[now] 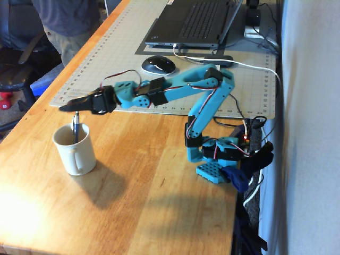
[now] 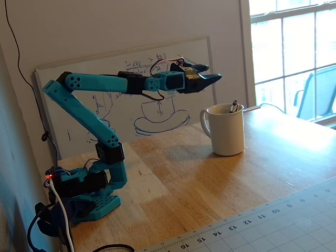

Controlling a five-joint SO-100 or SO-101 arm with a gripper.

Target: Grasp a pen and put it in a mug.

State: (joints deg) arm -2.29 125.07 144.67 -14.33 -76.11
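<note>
- I see the light wooden desk (image 1: pixel 159 202) carrying everything; its grain reads clean in both fixed views.
- Big pale-green gridded cutting mat (image 1: pixel 133 53) covers the far part of the desk, ruler marks along its edge.
- White dry-erase board (image 2: pixel 131 89) with scribbles and a hat-like sketch leans on the wall behind the arm.
- Dark grey laptop (image 1: pixel 194 21) sits on the mat, black computer mouse (image 1: pixel 158 65) just in front of it.
- Teal 3D-printed arm (image 1: pixel 204 101) is bolted at the desk edge by the wall, elbow bent, forearm stretched out roughly level toward the mug.
- Black two-finger gripper (image 1: pixel 66 106) hangs in the air above and a bit beside the mug, touching nothing. Its jaws are partly open and hold nothing; in the second fixed view the gripper (image 2: pixel 214 78) reads the same.
- Plain cream-white ceramic mug (image 1: pixel 77 151) stands upright on bare wood, well apart from the arm base, loop handle facing the camera here.
- Slim dark-blue ballpoint pen (image 1: pixel 75 127) is inside the mug, standing up against the rim, top end poking out; only that short tip (image 2: pixel 233 106) shows from the other side.
</note>
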